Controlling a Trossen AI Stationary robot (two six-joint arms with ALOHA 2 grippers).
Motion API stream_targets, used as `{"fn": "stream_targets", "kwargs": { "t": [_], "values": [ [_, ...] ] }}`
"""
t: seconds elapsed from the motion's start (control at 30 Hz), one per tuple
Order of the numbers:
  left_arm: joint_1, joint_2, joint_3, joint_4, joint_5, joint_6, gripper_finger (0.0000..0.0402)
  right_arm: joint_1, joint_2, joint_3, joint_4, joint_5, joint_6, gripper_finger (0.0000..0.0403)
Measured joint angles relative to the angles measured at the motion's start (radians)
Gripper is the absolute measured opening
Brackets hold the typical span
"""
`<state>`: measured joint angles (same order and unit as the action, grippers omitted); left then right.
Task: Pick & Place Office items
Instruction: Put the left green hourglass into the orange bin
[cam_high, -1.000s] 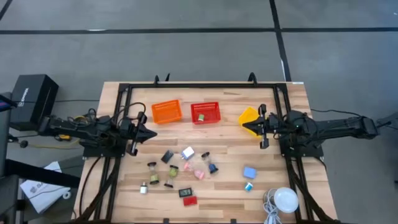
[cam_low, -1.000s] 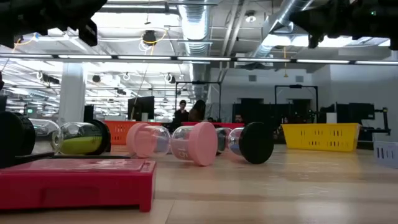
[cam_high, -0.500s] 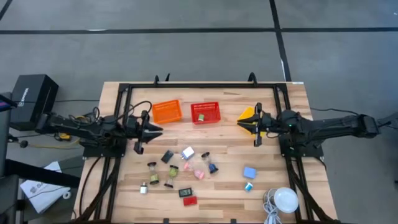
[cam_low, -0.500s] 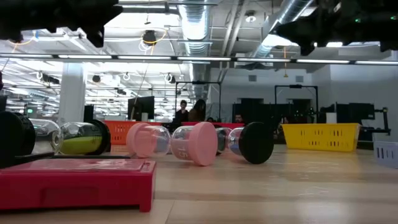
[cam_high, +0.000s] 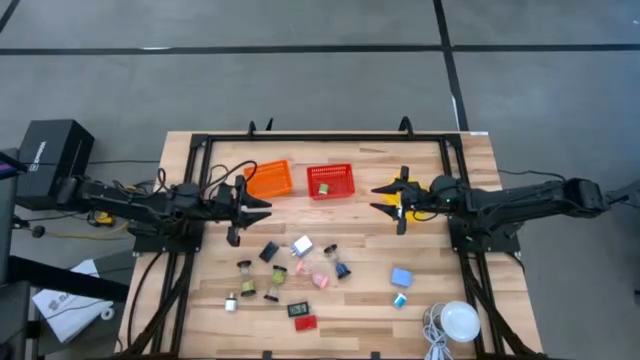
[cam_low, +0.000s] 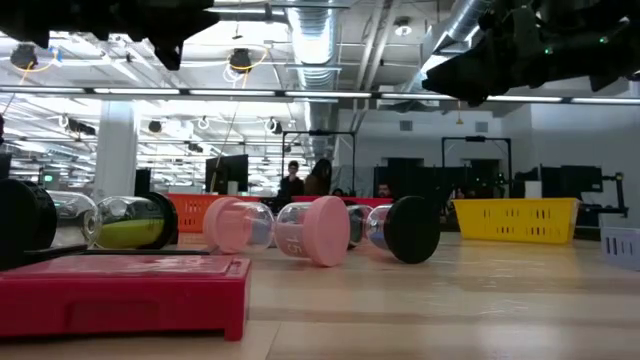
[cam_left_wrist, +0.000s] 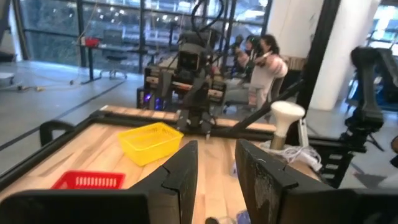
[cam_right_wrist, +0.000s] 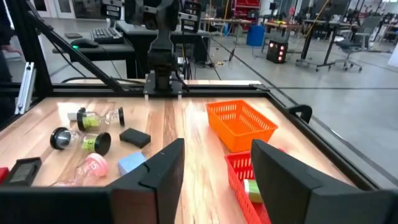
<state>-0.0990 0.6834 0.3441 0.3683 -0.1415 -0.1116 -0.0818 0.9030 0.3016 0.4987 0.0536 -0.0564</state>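
Here the left gripper (cam_high: 262, 206) hovers just beside the orange basket (cam_high: 270, 178), fingers narrowly parted and empty. The right gripper (cam_high: 380, 197) hangs between the red basket (cam_high: 330, 181) and the yellow basket (cam_left_wrist: 149, 142), fingers apart, empty. The office items (cam_high: 290, 270) lie scattered on the table (cam_high: 360, 290), below both.

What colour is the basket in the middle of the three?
The middle basket is red mesh, between an orange basket and a yellow basket. The high view shows it best.

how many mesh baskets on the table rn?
3, in a row along the table's far side: orange basket by the left gripper, red basket in the middle, yellow basket partly hidden under the right gripper.
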Motion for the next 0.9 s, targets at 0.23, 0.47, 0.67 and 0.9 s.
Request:
{"fn": "stream_targets", "kwargs": {
  "t": [0.23,0.47,0.67,0.9],
  "values": [
    [0.000,0.000,0.119,-0.249,-0.079,-0.029,0.0104,0.000,0.042,0.000,0.065,0.000,-0.004,0.0186],
    [-0.015,0.031,0.165,-0.422,-0.080,-0.138,0.0104,0.000,0.072,-0.001,0.073,0.000,-0.004,0.0171],
    [-0.015,0.122,0.242,-0.496,-0.081,-0.162,0.0104,0.000,0.086,-0.001,0.083,0.000,-0.004,0.0158],
    [-0.015,0.244,0.376,-0.707,-0.080,-0.338,0.0104,0.001,0.086,-0.001,0.085,0.000,-0.004,0.0149]
  ]
}}
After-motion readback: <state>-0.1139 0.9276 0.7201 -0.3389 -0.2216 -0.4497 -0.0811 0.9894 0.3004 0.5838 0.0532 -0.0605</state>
